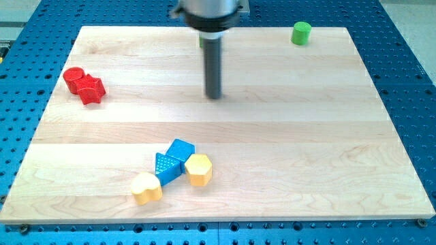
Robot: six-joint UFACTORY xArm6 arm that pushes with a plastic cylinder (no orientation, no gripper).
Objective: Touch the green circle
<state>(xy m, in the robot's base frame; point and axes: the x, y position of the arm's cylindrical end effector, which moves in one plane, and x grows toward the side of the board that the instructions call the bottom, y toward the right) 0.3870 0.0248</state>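
Note:
The green circle [301, 33] is a short green cylinder standing near the top right corner of the wooden board [306, 136]. My tip [214, 96] rests on the board in the upper middle, well to the left of and below the green circle, touching no block. The dark rod rises from it to the arm's head at the view's top edge.
A sliver of another green block [201, 41] shows behind the rod's left side. A red circle [73, 77] and a red star [91, 90] touch at the left. A blue cube [181, 149], blue triangle [165, 166], yellow hexagon [198, 169] and yellow heart [146, 188] cluster at the bottom.

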